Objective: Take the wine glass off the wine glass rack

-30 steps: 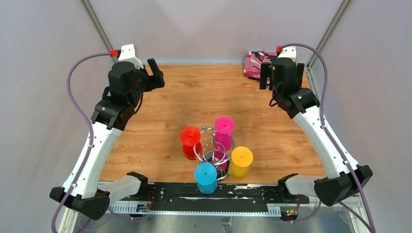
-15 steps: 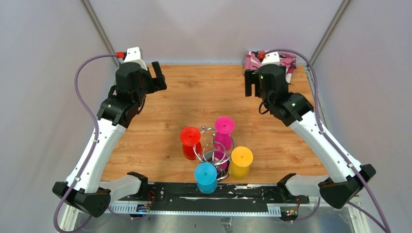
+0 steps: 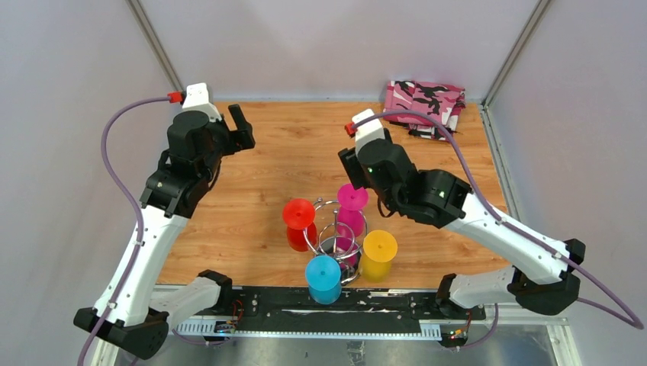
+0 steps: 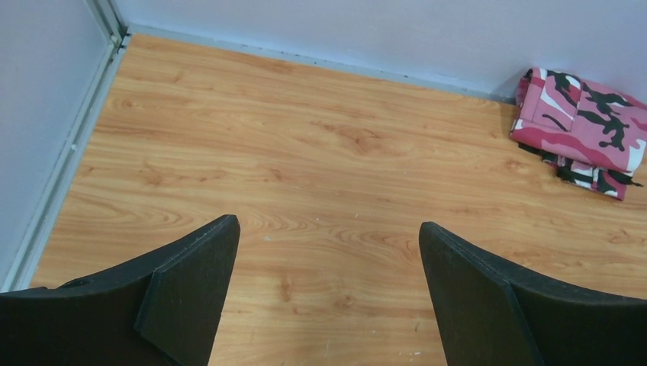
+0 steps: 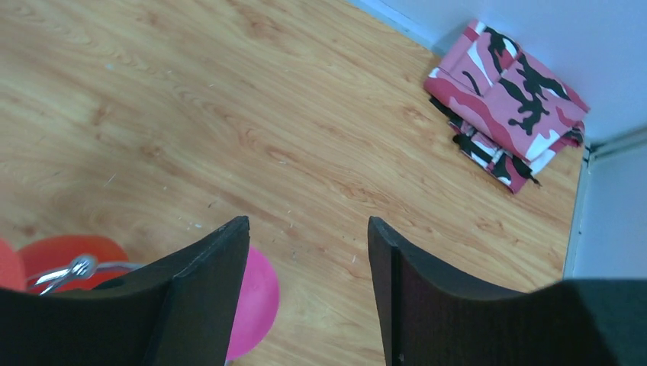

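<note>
Approach step: right gripper (image 5: 309, 229), jaws parted and empty, hangs above pink wine glass (image 3: 352, 197) at 12 o'clock of wine glass rack (image 3: 336, 248); next move calls for descent and grip. Left gripper (image 4: 328, 236) wide, empty.

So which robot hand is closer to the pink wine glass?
Right. The right gripper hovers open just above the far edge of the pink wine glass, not touching it. The left gripper is far off, over the far left part of the table.

Robot lab test cell: plain grey enclosure walls (image 3: 320, 46), metal corner posts (image 3: 153, 38), wood-grain tabletop (image 3: 305, 145).
</note>
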`<state>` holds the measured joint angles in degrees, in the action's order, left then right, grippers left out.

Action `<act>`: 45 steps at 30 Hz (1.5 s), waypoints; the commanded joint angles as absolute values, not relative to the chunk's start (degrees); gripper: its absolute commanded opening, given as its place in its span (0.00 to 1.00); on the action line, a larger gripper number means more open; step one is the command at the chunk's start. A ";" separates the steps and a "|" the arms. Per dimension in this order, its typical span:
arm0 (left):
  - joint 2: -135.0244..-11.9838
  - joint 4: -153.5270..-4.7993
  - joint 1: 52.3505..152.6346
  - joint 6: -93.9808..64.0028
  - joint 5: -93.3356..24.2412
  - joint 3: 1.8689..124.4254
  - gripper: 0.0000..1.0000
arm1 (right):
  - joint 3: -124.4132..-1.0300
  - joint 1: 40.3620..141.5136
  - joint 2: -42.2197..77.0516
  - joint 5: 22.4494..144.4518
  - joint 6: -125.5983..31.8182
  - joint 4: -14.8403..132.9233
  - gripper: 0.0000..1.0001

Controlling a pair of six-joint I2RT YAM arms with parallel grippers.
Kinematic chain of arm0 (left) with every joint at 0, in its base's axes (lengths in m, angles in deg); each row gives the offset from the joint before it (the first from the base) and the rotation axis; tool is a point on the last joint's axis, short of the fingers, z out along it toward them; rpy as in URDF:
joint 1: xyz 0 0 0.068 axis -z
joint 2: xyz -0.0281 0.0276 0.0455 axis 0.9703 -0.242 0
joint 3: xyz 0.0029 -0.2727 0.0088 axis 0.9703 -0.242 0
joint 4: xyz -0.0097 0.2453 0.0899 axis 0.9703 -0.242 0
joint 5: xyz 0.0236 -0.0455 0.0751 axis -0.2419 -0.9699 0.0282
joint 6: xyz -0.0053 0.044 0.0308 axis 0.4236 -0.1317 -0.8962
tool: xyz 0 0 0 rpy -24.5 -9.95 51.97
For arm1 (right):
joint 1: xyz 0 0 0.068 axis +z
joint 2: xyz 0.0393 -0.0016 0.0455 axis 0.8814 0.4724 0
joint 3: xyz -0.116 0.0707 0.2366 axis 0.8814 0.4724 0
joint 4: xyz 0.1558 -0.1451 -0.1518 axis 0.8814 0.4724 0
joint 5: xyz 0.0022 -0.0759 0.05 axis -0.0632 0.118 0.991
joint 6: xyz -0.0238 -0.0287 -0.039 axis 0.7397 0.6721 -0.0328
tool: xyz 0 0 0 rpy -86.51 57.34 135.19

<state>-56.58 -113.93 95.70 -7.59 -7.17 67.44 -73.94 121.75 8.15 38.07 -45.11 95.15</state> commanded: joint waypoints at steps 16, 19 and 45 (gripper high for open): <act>-48.65 -113.64 96.03 -4.04 -11.43 61.63 0.93 | -61.74 139.51 -14.63 55.02 -49.79 96.23 0.79; -48.29 -113.62 96.03 -3.56 -12.10 61.47 0.93 | -61.93 139.51 -15.04 55.27 -49.23 98.86 0.79; -47.79 -114.16 96.03 -3.72 -12.58 60.17 0.93 | -61.24 139.37 3.24 50.91 -50.11 90.82 0.49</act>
